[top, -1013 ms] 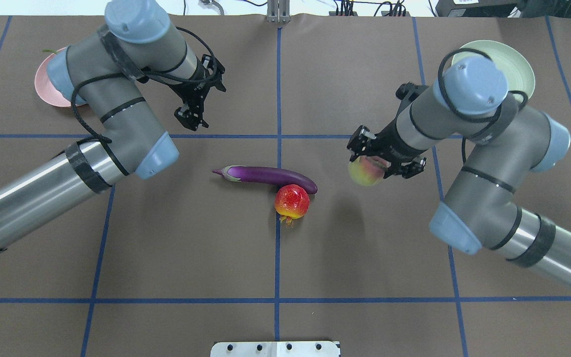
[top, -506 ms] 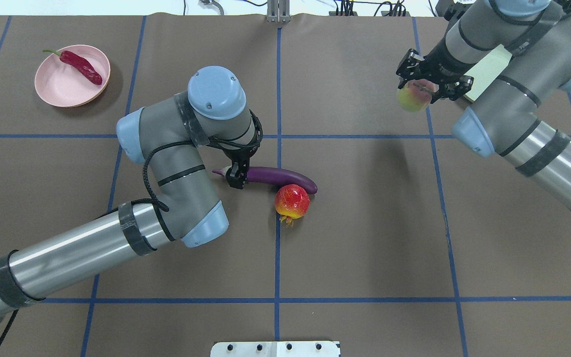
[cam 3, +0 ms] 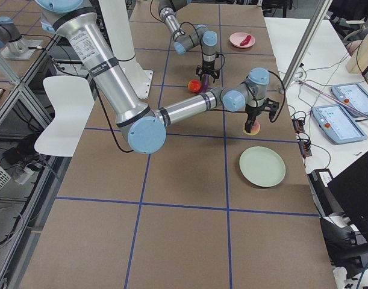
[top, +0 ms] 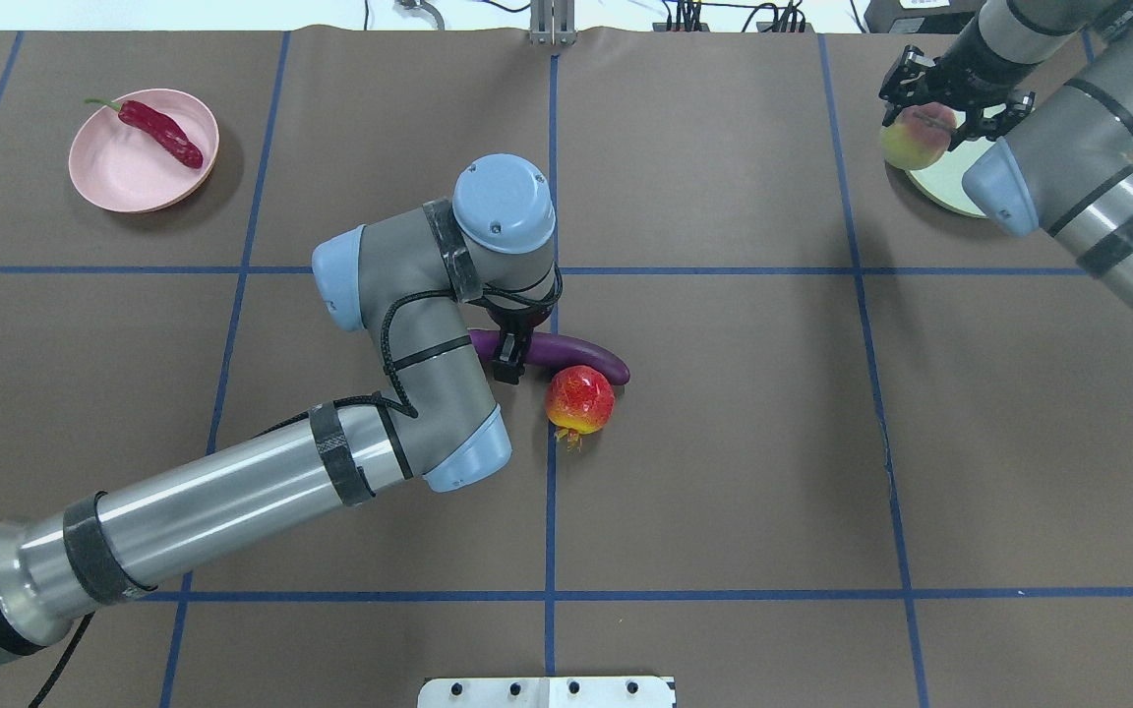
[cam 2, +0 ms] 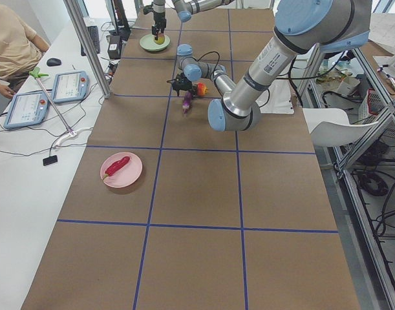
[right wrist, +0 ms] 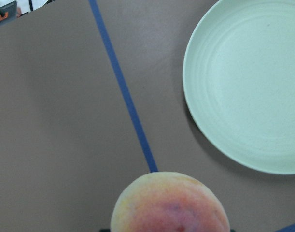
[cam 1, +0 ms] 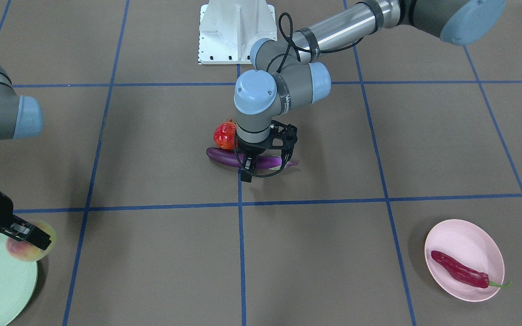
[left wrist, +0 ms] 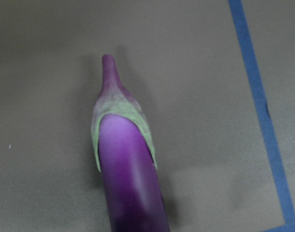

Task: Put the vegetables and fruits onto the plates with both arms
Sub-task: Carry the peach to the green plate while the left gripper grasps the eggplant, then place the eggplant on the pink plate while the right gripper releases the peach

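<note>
Brown gridded bench (top: 724,472) is stretching broad between its centre and both far corners in the overhead view. Left pincer (top: 509,356) is standing astride the eggplant (top: 581,354) mid-length, jaws parted. The pomegranate (top: 579,398) is touching the eggplant at the pincer's 4 o'clock. Right pincer (top: 932,116) is gripping the peach (top: 909,146) over the mint plate's (cam 1: 2,290) 9 o'clock rim. At 10 o'clock, the chili (top: 161,133) is lying in the pink plate (top: 124,175).

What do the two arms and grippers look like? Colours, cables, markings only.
Left arm and right arm match: grey jointed housings, light-blue joint caps, silver tube sections with black bands, black cables looped outside. White lettering marks a left-arm joint in the front view. Left gripper and right gripper are black, two-fingered.
</note>
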Motion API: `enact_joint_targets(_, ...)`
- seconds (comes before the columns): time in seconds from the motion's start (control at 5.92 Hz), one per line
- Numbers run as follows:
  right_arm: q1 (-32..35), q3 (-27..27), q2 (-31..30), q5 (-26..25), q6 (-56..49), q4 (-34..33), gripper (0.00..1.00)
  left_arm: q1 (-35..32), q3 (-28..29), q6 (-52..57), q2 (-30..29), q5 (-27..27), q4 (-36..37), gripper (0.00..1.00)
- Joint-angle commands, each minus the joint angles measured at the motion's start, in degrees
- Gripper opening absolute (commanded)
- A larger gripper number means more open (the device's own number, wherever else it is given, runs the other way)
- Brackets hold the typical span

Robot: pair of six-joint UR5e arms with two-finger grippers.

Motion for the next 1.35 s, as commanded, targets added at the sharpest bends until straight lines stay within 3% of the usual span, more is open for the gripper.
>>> enact_joint_targets(0.0, 1.9, -5.5, 1.4, -0.1, -3.9, 0.6, 0.0, 0.6, 0.4, -0.1, 0.0, 0.3, 0.0, 0.84)
enact_joint_targets(0.17, 1.9, -9.5, 2.8, -0.2, -3.9, 2.7, 0.0, 0.6, 0.4, -0.2, -0.1, 0.3, 0.1, 0.71)
enact_joint_targets(0.34, 1.7, -13.8, 3.7, -0.7, -3.9, 5.5, 0.0, 0.5, -0.1, -0.5, -0.3, 0.3, 0.0, 0.01)
enact_joint_targets(0.68, 1.7, -16.8, 2.7, -2.4, -5.2, 8.1, 0.0, -2.9, -1.2, 2.5, -0.4, -0.3, 0.0, 0.0)
enact_joint_targets(0.84, 1.7, -17.0, 2.1, -2.4, -6.0, 8.1, 0.32, -7.6, -3.2, 10.2, -0.1, -2.4, 0.5, 0.0)
enact_joint_targets(1.01, 1.7, -16.9, 1.8, -2.4, -6.4, 8.2, 0.99, -13.7, -3.4, 17.6, 1.3, -6.7, 0.5, 0.0)
enact_joint_targets(1.18, 1.7, -16.5, 1.1, -2.4, -6.6, 10.1, 1.0, -18.4, -3.5, 24.4, 3.1, -9.0, 0.5, 0.0)
